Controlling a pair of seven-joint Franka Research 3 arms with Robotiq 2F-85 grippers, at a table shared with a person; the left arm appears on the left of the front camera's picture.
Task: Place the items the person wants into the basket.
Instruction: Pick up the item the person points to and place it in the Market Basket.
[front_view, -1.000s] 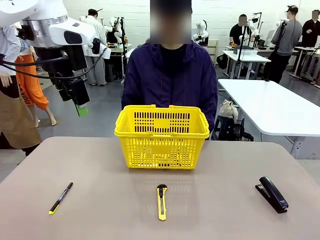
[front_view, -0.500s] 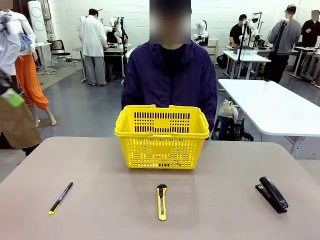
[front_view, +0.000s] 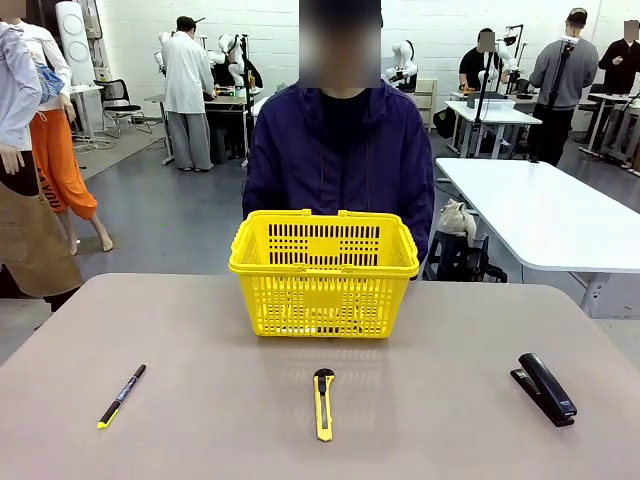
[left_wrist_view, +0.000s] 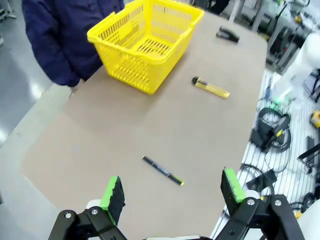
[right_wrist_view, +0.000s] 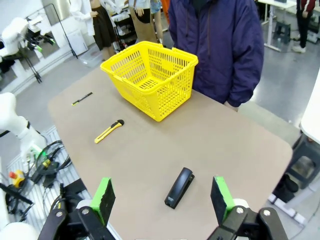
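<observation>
Now, utility knife (front_view: 323, 404): mid-table, robot-side of basket (front_view: 323, 272), long axis pointing at it.
Left gripper (left_wrist_view: 172, 189): spread, empty, high above.
Right gripper (right_wrist_view: 162, 196): likewise; neither plainly nearer.

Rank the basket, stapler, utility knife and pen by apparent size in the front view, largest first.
1. basket, by far the largest.
2. stapler, bulkiest of the small items.
3. utility knife and pen: similar length, the pen thinner; too close to rank.
</observation>
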